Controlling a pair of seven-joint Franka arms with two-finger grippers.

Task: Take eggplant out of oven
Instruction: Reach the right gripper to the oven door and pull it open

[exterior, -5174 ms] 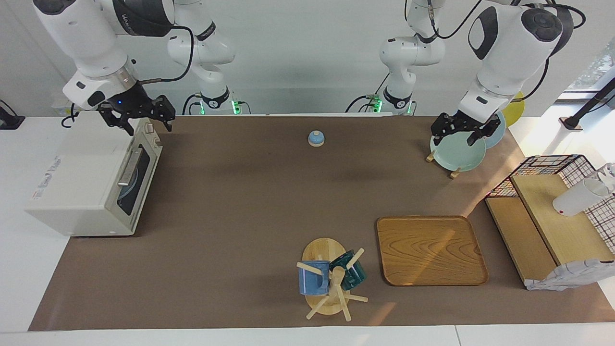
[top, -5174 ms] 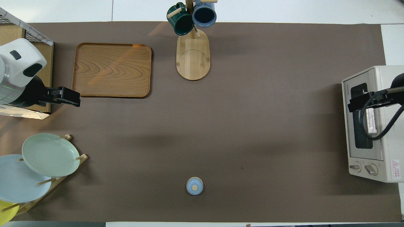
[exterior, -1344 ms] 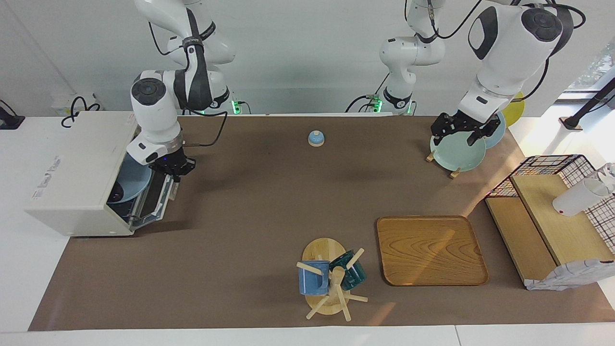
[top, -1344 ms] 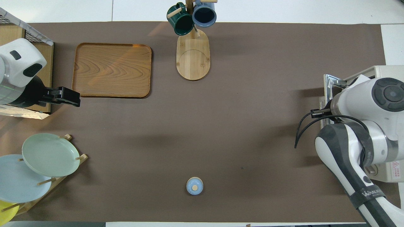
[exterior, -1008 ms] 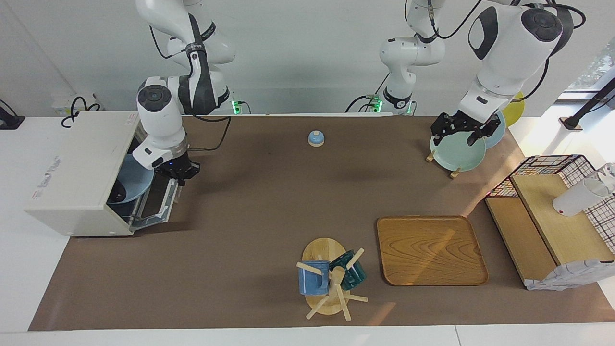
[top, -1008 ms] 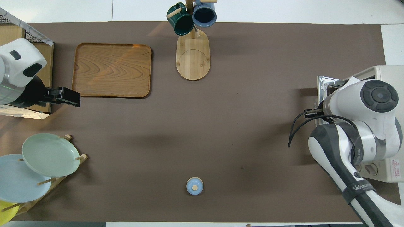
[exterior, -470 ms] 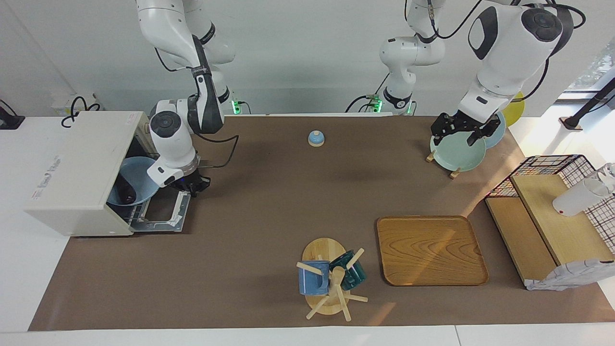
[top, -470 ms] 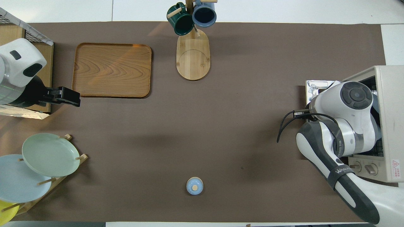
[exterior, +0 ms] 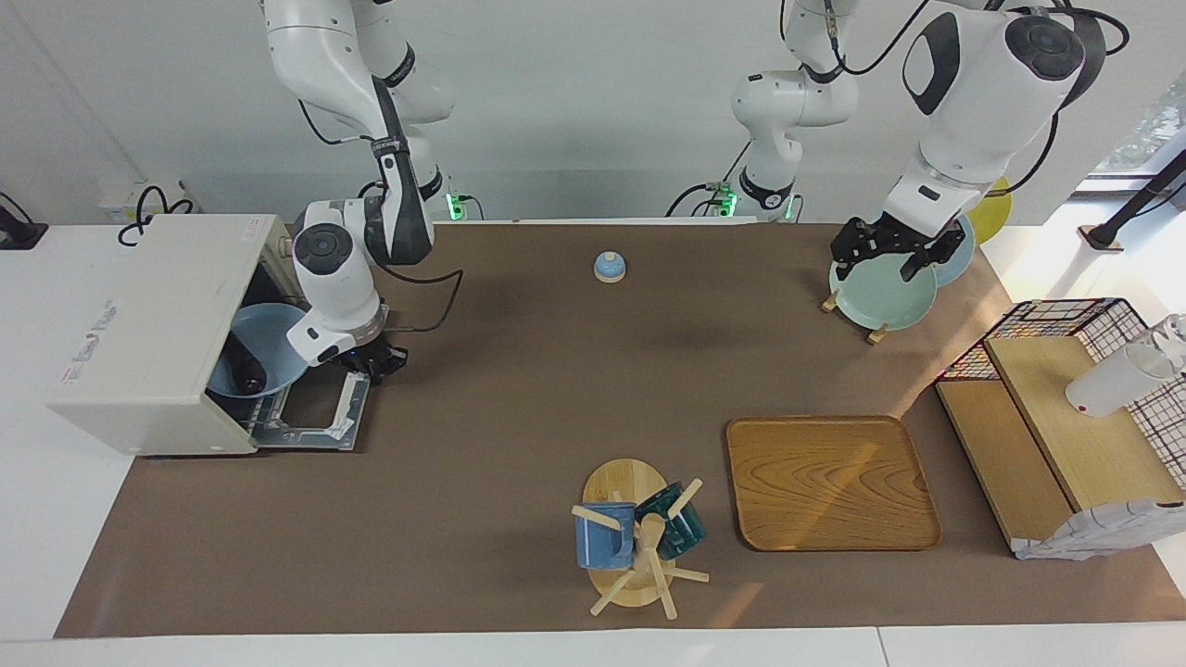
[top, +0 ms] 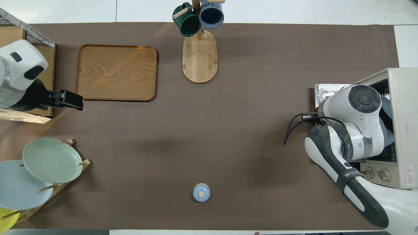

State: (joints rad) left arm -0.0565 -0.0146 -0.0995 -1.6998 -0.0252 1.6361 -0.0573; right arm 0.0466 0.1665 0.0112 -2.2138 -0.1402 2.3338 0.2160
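The oven [exterior: 153,333] sits at the right arm's end of the desk [exterior: 519,389], its door [exterior: 320,412] dropped flat onto the brown mat so the inside is open to reach. The right claw [exterior: 375,359] is down at the door's outer edge, shut on nothing and pressing the door down, which looks to be why the door lies fully open. In the overhead view the arm's own bulk hides the claw. Inside the oven a light blue plate [exterior: 264,347] leans out toward the opening, and a dark shape in the oven's shadow by the plate's lower edge is, I judge, the eggplant [exterior: 246,371]; it is not out yet. I'd say the opening step is about done and the reach inside comes next, which would call for lifting off the door and opening the claw first.

The left arm waits, its claw [exterior: 894,248] spread wide over the mat between the plate rack and the wooden tray. The wooden tray [exterior: 829,482] lies bare, a likely landing spot.
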